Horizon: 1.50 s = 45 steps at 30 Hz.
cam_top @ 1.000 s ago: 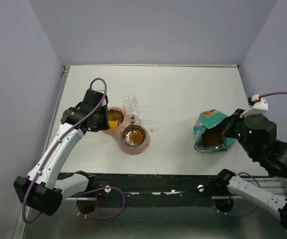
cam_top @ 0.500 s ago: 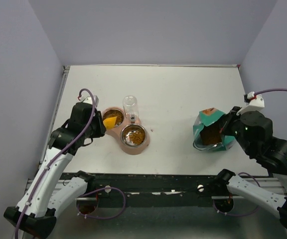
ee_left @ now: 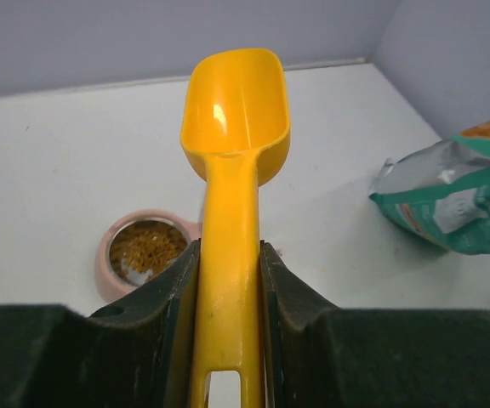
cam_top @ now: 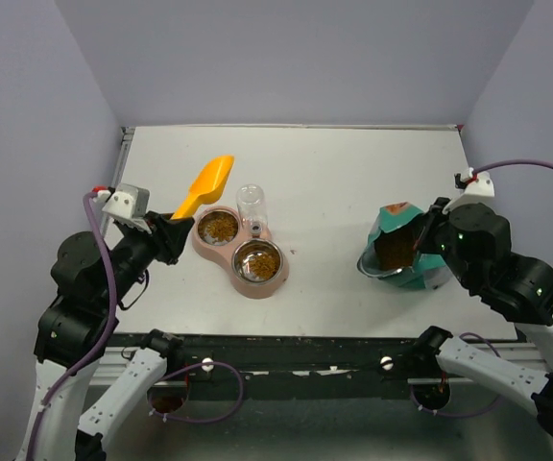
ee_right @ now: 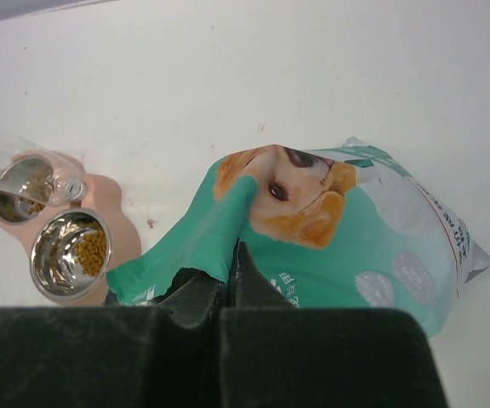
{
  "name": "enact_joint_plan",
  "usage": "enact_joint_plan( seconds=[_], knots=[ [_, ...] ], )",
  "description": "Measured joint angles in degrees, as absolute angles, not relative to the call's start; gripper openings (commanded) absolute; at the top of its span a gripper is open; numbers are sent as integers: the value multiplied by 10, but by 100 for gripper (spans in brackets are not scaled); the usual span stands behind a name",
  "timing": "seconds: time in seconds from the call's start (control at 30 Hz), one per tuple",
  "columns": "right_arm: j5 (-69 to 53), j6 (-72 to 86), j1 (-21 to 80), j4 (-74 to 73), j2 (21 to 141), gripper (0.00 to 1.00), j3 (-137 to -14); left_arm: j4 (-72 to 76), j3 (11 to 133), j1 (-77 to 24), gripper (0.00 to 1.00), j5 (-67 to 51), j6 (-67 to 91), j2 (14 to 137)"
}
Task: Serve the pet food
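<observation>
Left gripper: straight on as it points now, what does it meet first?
The left gripper carries a yellow scoop ahead; that line passes the feeder bowls, likely reaching the back wall above the table. Depth unclear.

Yellow scoop (cam_top: pixel 203 188); teal bag (ee_right: pixel 339 246), dog-face print; pink feeder (cam_top: pixel 225 255); brown kibble (cam_top: pixel 258 259).

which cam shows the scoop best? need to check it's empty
Left wrist: the scoop fills the frame, visibly empty, with its handle clamped in the left gripper. Top external shows it only small, from above. Right wrist doesn't show it at all.
</observation>
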State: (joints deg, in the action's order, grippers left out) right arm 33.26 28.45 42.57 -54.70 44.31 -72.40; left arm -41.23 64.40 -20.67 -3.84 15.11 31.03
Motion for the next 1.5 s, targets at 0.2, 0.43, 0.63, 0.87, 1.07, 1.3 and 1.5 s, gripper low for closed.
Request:
enact_joint_plan(
  seconds=[0.2, 0.43, 0.63, 0.87, 1.07, 1.3, 1.5],
  knots=[
    [324, 275, 426, -542, 455, 0, -728, -352, 737, -209, 0, -192, 126, 384],
    [317, 265, 426, -540, 470, 0, -733, -345, 792, -393, 0, -208, 99, 484],
    [317, 254, 426, -542, 482, 0, -743, -350, 802, -529, 0, -170, 82, 551],
    [305, 224, 426, -554, 495, 0, -757, -401, 856, -601, 0, -156, 46, 609],
    [281, 189, 426, -558, 511, 0, -767, -459, 898, -605, 0, -161, 17, 640],
    [250, 164, 426, -558, 530, 0, -774, -492, 972, -605, 0, -165, -7, 744],
    [233, 150, 426, -559, 547, 0, -784, -563, 1105, -605, 0, -159, -29, 894]
  ],
)
